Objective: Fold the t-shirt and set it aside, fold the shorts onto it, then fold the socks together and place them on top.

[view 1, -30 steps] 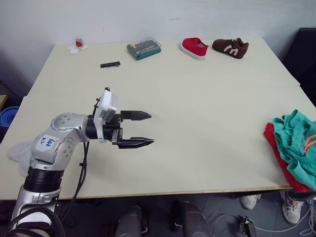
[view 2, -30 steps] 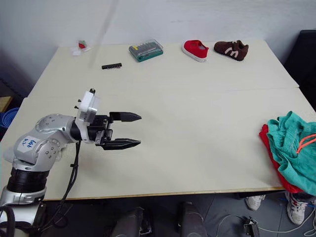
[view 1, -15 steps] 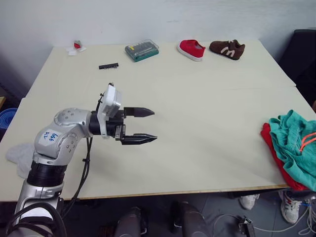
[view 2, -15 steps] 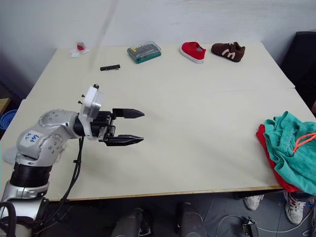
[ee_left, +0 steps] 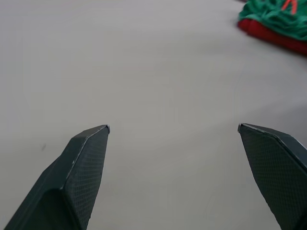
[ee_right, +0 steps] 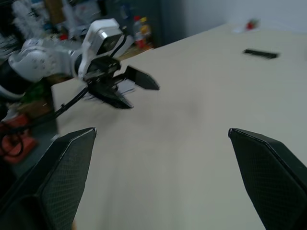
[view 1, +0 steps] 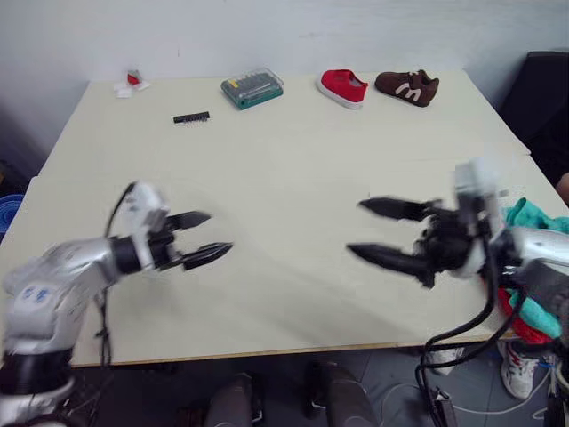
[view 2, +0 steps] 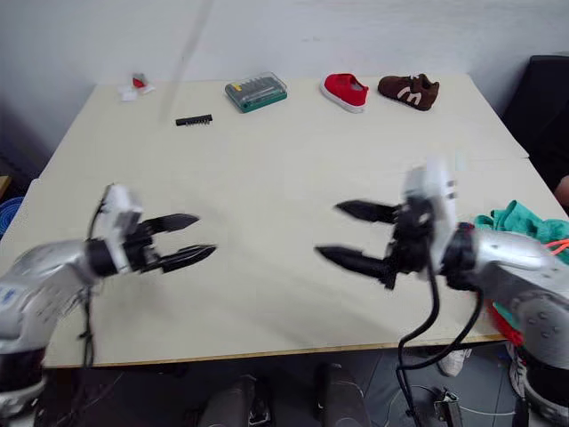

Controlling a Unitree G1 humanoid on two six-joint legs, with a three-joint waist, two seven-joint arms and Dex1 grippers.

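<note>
Judging from the layout, the garments are stacked and the socks step is in hand, with the socks on the table's left side. Both claws are held spread and empty over the surface (view 1: 293, 160): left claw (view 1: 203, 238), right claw (view 1: 384, 233). Behind the right claw, at its wrist, the shorts (view 1: 532, 216) are piled on the t-shirt (view 1: 532, 331). Next, the socks must be gathered.

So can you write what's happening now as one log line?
left claw: open, empty | right claw: open, empty | shorts on t-shirt, table edge
</note>
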